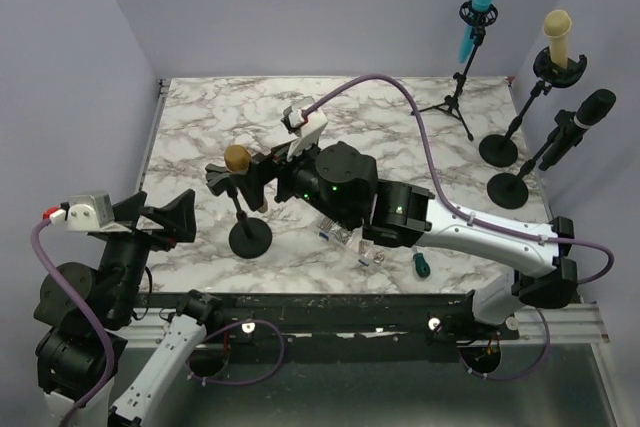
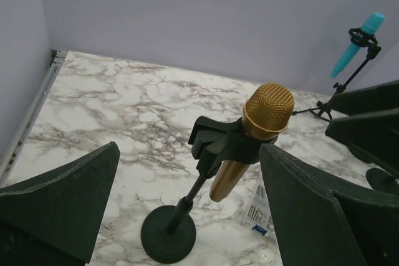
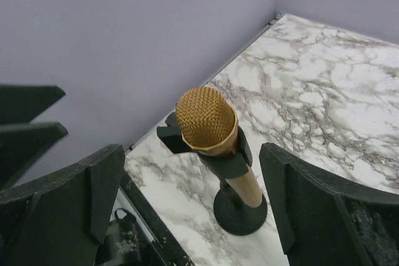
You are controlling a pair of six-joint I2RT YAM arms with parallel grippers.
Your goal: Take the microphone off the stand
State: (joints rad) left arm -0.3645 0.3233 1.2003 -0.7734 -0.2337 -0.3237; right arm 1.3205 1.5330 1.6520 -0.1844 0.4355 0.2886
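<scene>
Both my claws are spread wide and hold nothing. My left claw (image 1: 178,217) hangs at the near left corner of the table (image 1: 200,117), aimed at the stand (image 1: 249,237) and well apart from it. My right claw (image 1: 243,183) sits out over the middle of the table, level with the stand's top and near it; in my right wrist view its fingers (image 3: 299,204) frame the mic (image 1: 237,159) on either side, yet touch neither it nor the clip (image 2: 215,141).

The table is white marble with grey veins, walled on 3 sides; my right arm lies across it from the near right corner, with a purple cable (image 1: 400,97) looping above it.

The stand has 1 round black base on the marble, a thin post and the black clip on top; it stands left of centre, nearer my edge than the back wall. 3 other stands (image 1: 498,150) are grouped at the far right, carrying a blue mic (image 1: 477,17), a yellow mic (image 1: 558,37) and a black mic (image 1: 590,112).

The mic is gold, with a mesh head; it rests in the clip, tilted, head up and body slanting down past the post.

Just beside my right arm lie a green tool (image 1: 421,265) and a few pale bits (image 1: 365,258); I cannot tell what the bits are.
</scene>
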